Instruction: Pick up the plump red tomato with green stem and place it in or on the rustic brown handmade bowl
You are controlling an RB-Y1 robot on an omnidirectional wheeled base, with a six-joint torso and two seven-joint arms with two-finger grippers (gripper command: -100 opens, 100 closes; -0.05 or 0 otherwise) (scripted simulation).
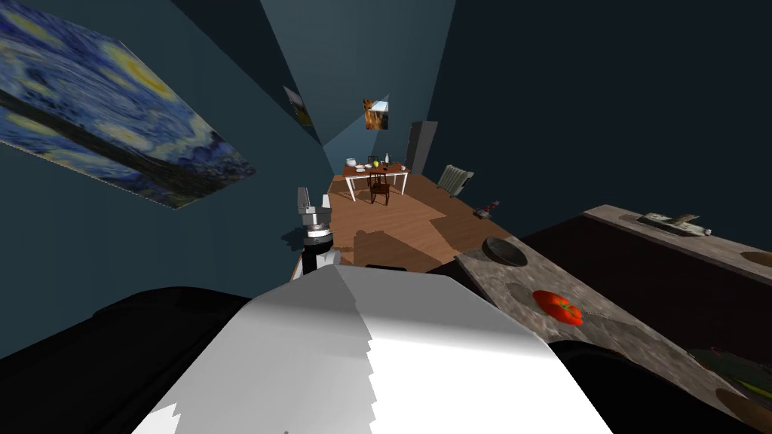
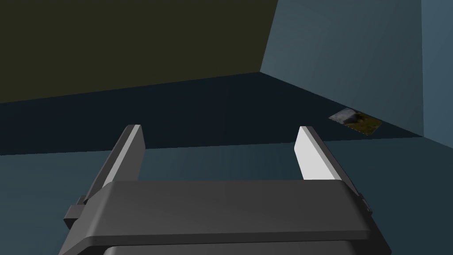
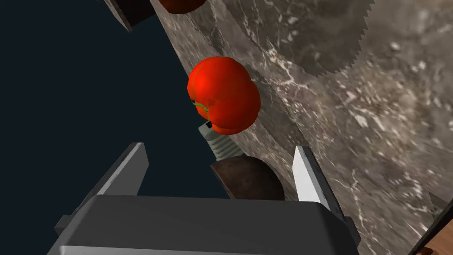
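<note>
1 tomato (image 3: 223,95) | 1 dark bowl (image 1: 504,251) near | same counter (image 1: 612,325) | right tool (image 3: 219,147) spread

I list: swirling blue-yellow painting (image 1: 113,113), 10 o'clock wall; brown-topped table (image 1: 396,172) with dark chair (image 1: 380,190), 12 o'clock; pale radiator (image 1: 454,179), 1 o'clock; marbled grey counter (image 1: 626,331), 4 o'clock.

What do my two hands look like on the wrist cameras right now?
The left hand and right hand look alike: a plain, unmarked, dark grey, round-edged box body carrying two thin, flat, blade-like fingers, light grey on the inner face, darker outside.
</note>
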